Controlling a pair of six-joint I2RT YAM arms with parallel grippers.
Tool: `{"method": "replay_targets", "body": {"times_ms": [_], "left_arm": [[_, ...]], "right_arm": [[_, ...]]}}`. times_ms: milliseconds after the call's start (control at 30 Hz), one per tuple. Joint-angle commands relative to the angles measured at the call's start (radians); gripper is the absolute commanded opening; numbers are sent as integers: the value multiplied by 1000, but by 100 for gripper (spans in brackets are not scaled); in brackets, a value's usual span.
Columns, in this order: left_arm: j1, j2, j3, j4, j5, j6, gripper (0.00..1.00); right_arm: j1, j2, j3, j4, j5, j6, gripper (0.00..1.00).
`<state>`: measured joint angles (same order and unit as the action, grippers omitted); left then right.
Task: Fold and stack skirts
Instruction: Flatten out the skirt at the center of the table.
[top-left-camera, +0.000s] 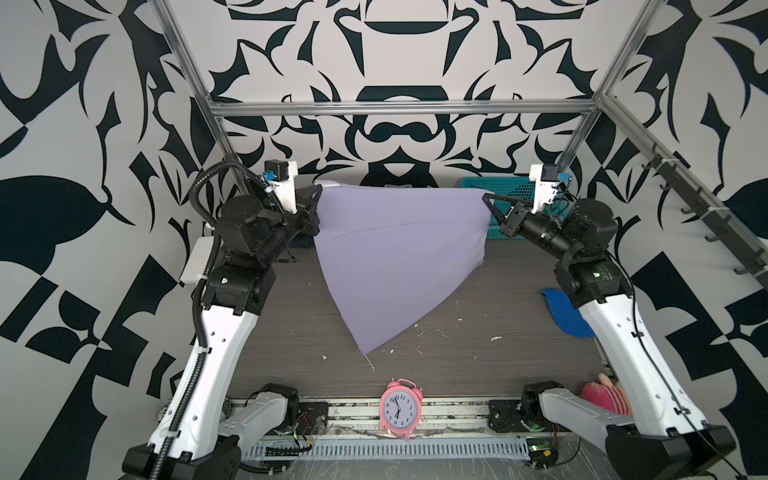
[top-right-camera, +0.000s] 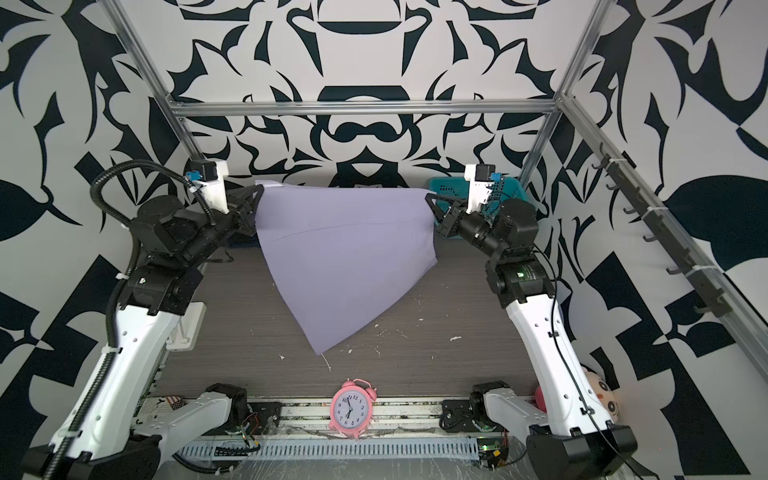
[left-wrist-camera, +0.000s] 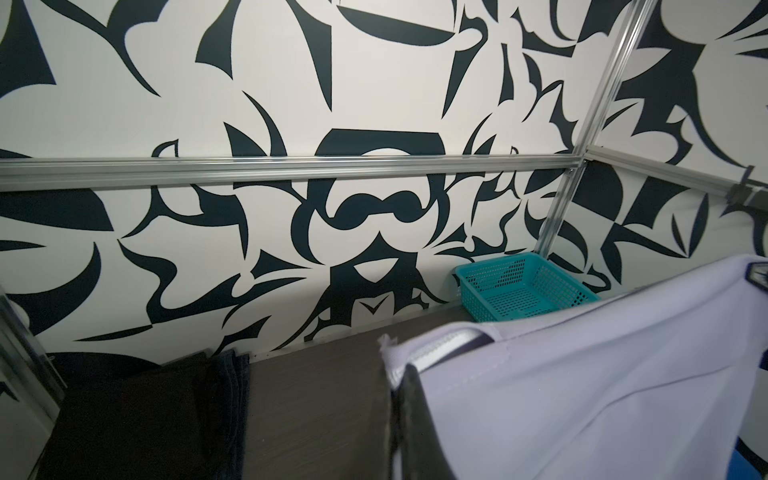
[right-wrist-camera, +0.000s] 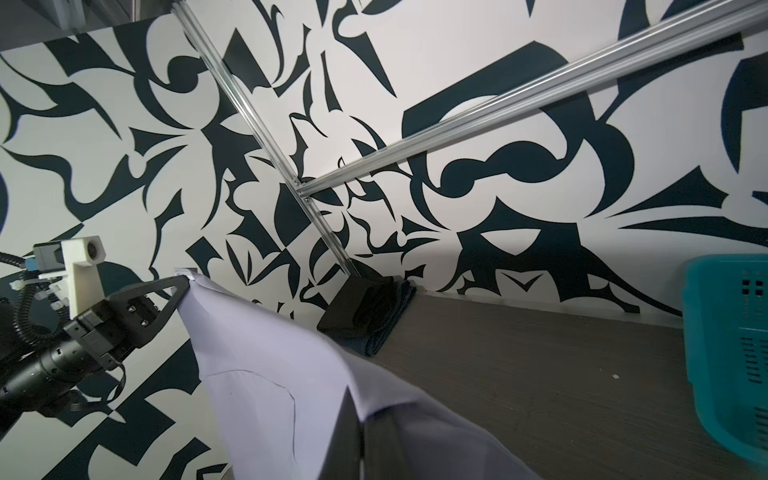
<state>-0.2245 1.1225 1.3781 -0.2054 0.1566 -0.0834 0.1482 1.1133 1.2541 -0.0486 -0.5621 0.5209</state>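
Skirt of lavender cloth (top-left-camera: 395, 257), held spread in the air between the two arms, hangs in front of the teal basket (top-left-camera: 490, 183). The left gripper (top-left-camera: 319, 190) is clamped tight on the upper corner farther from the basket. The right gripper (top-left-camera: 487, 198) is clamped tight on the upper corner nearest the basket, just in front of its rim. The top edge runs taut between the two grips. Below it the cloth tapers to a single point low over the table (top-left-camera: 478, 316), offset away from the basket; whether that point touches the wood cannot be told. The black skirt (left-wrist-camera: 124, 415) lies folded on the table against the same back wall as the basket, well apart from it at the opposite corner. The denim skirt (left-wrist-camera: 232, 395), also folded, lies beneath the black one, its dark blue edges showing on the side towards the basket.
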Motion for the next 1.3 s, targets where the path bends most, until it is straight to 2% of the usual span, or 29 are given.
{"method": "replay_targets", "body": {"times_ms": [0,33,67,100,133,167,200,233,267,333,500,600,767,867,967,1100,1267], "left_arm": [[47,179,75,11,-15,57,0],[67,249,107,27,1,56,1],[81,311,141,44,14,61,10],[89,367,167,59,13,74,15],[93,423,193,83,-5,98,34],[93,479,212,112,-67,112,70],[97,522,227,139,-112,118,89],[103,571,266,120,-115,133,96],[105,608,316,59,-113,138,100],[105,610,334,-17,-121,117,100],[102,337,-67,162,-152,-10,98],[88,193,-244,103,-164,-135,97],[-12,-44,-579,16,-225,-297,86],[-41,-98,-698,-92,-200,-412,80],[-91,-122,-814,-104,-130,-530,75],[-242,-156,-904,-92,-186,-620,75],[-335,-125,-1008,58,-159,-761,76]], "right_arm": [[22,123,54,29,139,-4,0],[32,174,77,25,159,-5,5],[43,226,99,25,177,-7,12],[56,280,119,22,201,-11,23],[68,337,148,11,232,-17,37],[75,394,185,-11,251,-25,55],[78,440,218,-36,276,-28,82],[78,484,251,-61,288,-28,99],[77,514,285,-86,288,-35,99],[79,519,310,-144,310,-45,99],[79,347,117,-133,385,-77,99],[79,263,-18,-169,398,-88,99],[79,233,-193,-240,379,-116,99],[58,263,-253,-264,382,-80,100],[-13,323,-306,-187,281,6,97],[-37,419,-287,-178,269,38,96],[-74,511,-304,-124,195,77,95]]}}
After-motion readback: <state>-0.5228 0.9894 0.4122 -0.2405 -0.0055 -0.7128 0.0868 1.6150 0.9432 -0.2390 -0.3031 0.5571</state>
